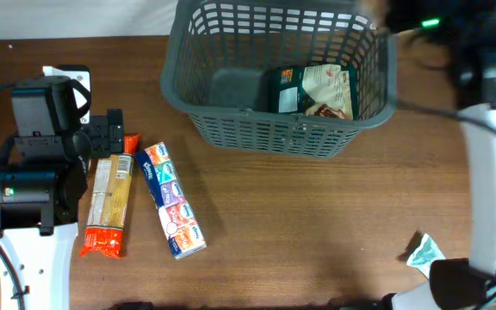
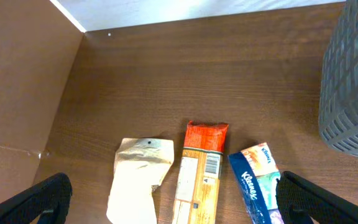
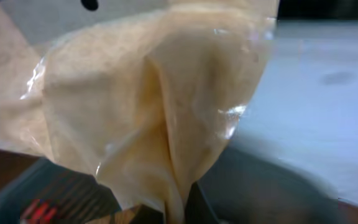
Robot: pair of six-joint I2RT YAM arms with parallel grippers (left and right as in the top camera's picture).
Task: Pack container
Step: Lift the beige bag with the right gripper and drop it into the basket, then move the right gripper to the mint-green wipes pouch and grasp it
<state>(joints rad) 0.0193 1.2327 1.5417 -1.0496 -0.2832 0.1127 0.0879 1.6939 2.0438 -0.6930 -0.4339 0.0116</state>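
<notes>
Beige bag (image 3: 148, 106) hung pinched in the right gripper above the container (image 1: 274, 131); imo best lowered beside the packet (image 1: 317, 90) inside before letting go. Left gripper (image 2: 179, 200) gaped wide, empty

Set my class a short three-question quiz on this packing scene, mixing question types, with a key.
1. True or false: the container is empty.
2. Multiple choice: in the left wrist view, the pasta packet lies between the tissue pack and: A) a cup B) the beige pouch C) a bottle.
3. Fill in: the right tool pinches a clear bag; the left tool is ____.

Key
1. False: a green packet lies inside.
2. B
3. open
</notes>
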